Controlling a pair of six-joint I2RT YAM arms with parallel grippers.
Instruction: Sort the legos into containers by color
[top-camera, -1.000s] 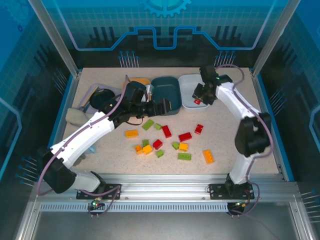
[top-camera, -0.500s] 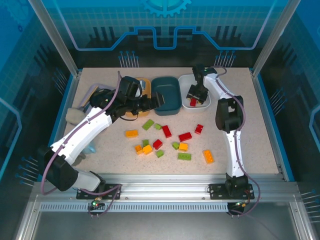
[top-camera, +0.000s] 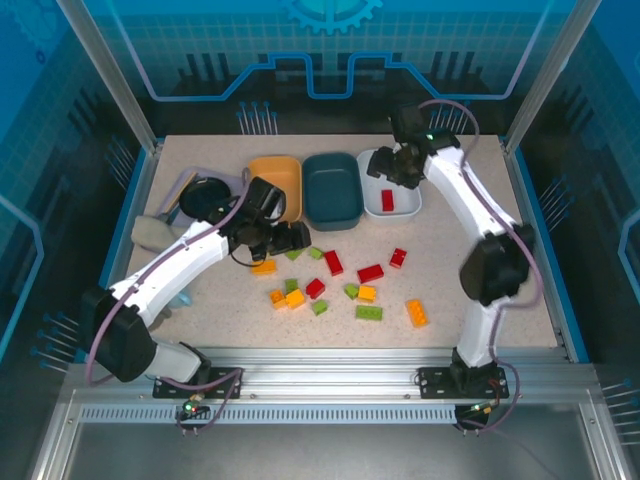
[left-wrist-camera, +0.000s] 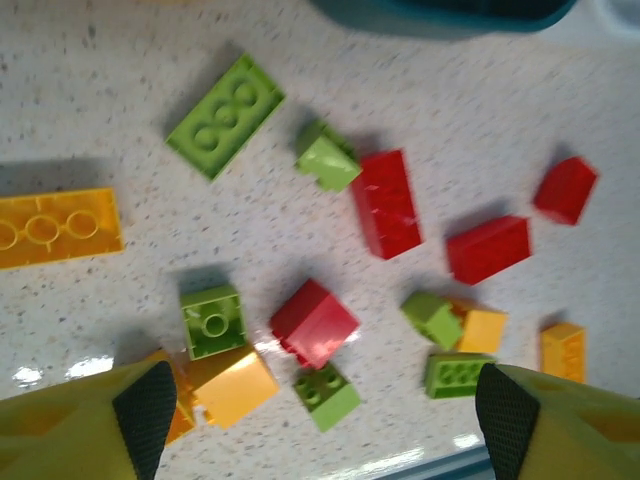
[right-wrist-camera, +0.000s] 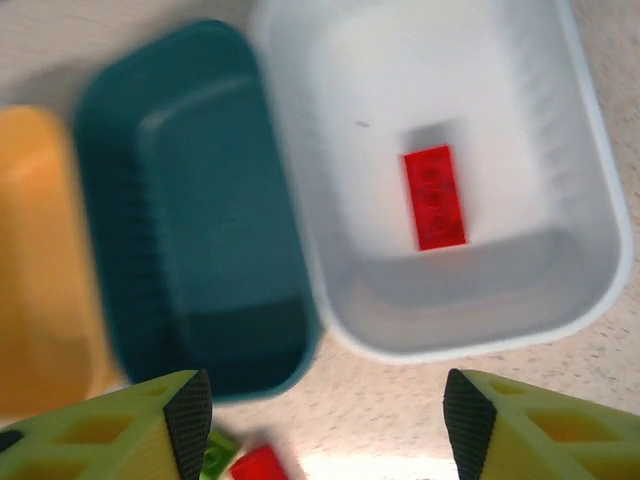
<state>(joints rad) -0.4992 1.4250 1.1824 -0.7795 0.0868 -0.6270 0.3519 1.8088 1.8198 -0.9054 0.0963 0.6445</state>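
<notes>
Three containers stand in a row at the back: orange tub (top-camera: 275, 183), dark teal tub (top-camera: 332, 190), white tub (top-camera: 392, 180). One red brick (top-camera: 387, 200) (right-wrist-camera: 434, 197) lies in the white tub (right-wrist-camera: 520, 150). My right gripper (top-camera: 388, 166) (right-wrist-camera: 327, 415) hovers open over the white tub, holding nothing. Several red, green and yellow legos lie loose mid-table, among them a red one (top-camera: 333, 263) and a yellow one (top-camera: 263, 267). My left gripper (top-camera: 297, 238) (left-wrist-camera: 327, 415) hangs open above that pile, over a red brick (left-wrist-camera: 314, 322) and a green brick (left-wrist-camera: 328, 395).
A lavender tray (top-camera: 182, 187) with a dark bowl (top-camera: 205, 197) sits at the back left, with a grey object (top-camera: 150, 232) beside it. An orange brick (top-camera: 417, 313) lies nearest the right arm's base. The teal tub (right-wrist-camera: 190, 230) holds nothing.
My right gripper opened and the red brick now lies in the white tub. My left arm swung back from the tubs to above the loose bricks, its jaws a little narrower.
</notes>
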